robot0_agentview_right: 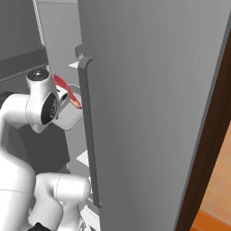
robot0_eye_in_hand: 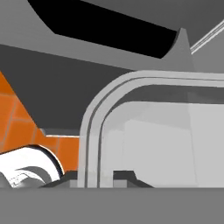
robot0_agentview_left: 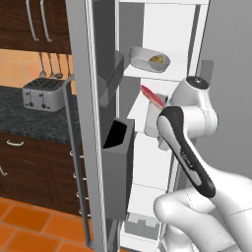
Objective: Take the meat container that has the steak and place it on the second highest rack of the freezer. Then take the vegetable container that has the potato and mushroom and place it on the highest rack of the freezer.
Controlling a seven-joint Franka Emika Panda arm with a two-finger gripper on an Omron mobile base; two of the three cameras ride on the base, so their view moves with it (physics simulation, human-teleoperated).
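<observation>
The freezer (robot0_agentview_left: pixel 162 29) stands open. The bowl (robot0_agentview_left: pixel 147 60) with the potato (robot0_agentview_left: pixel 156 59) sits on a white shelf (robot0_agentview_left: pixel 172 74). Below it, the tub (robot0_eye_in_hand: pixel 148 131) holds the steak (robot0_agentview_left: pixel 152 96), tilted. The claw (robot0_eye_in_hand: pixel 95 176) straddles the tub's rim.

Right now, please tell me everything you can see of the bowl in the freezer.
The bowl is shallow and light grey, shaped as a rounded square, with a smooth wall that looks like plastic. It sits upright and level on a white shelf inside the freezer, close to the shelf's left front edge. A yellow-brown potato lies in it, toward its right side. Whether anything smaller lies beside the potato is too small to tell. Only the shelf and the potato touch it.
</observation>
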